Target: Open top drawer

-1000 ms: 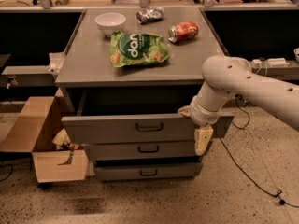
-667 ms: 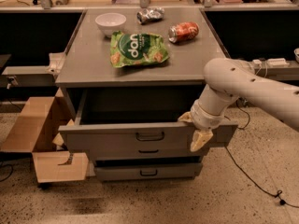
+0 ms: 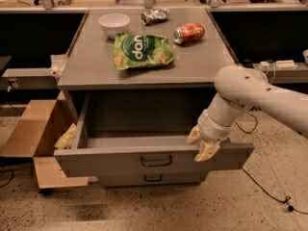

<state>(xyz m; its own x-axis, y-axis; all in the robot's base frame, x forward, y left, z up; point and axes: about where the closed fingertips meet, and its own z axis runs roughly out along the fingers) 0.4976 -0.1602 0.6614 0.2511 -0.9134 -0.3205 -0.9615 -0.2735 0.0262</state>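
Note:
The top drawer [image 3: 110, 163] is grey metal with a small black bar handle [image 3: 156, 161] at its centre. It stands pulled far out of the grey cabinet, and its inside shows bare. My gripper [image 3: 202, 144] is at the drawer's front rim, right of the handle, with its cream fingers [image 3: 208, 151] hanging over the top edge of the front panel. The white arm reaches in from the right. A lower drawer front [image 3: 153, 178] shows beneath it, shut.
On the cabinet top [image 3: 86, 61] lie a green snack bag [image 3: 141, 51], a white bowl [image 3: 114, 22], a red can [image 3: 189, 32] on its side and a crumpled silver bag [image 3: 155, 15]. An open cardboard box [image 3: 36, 138] stands left. Cables [image 3: 269, 194] run on the floor at right.
The top drawer has slid further out toward the camera, and my gripper has moved with its front edge. More of the drawer's inside shows now.

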